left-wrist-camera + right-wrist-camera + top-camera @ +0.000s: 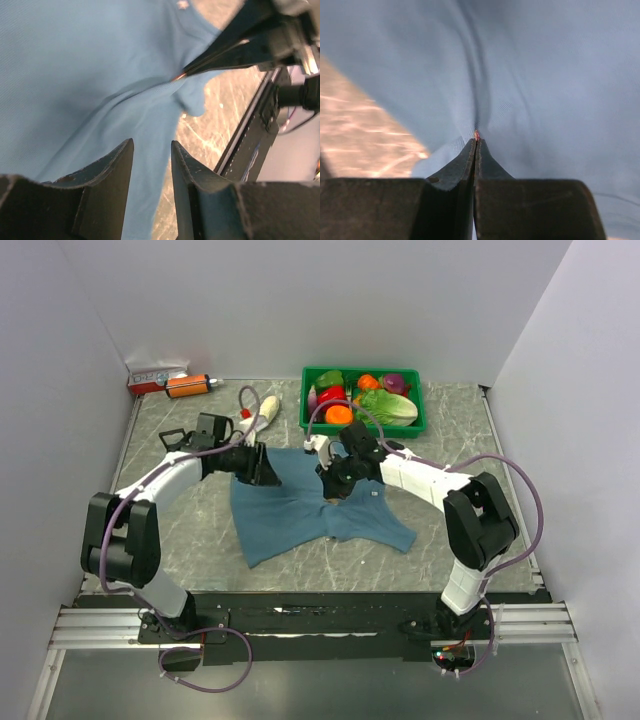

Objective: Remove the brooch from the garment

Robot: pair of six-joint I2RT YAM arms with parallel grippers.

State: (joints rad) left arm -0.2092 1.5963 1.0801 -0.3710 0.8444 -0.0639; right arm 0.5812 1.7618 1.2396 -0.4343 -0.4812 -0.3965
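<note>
The teal-blue garment (290,512) lies flat in the middle of the table. My right gripper (333,492) is shut on the brooch (477,135), a tiny reddish speck at its fingertips (470,150), and the cloth puckers up into a ridge around it. The left wrist view shows the brooch (178,76) as a glint at the tip of the right gripper (235,50). My left gripper (262,470) is above the garment's left half. Its fingers (107,170) stand slightly apart over the cloth (75,75), with nothing seen between them.
A green basket (362,428) of vegetables stands at the back, just behind the right arm. An orange tool (190,386), a red-and-white box (155,378) and a pale bottle-like object (262,415) lie at the back left. The black front rail (250,145) borders the table.
</note>
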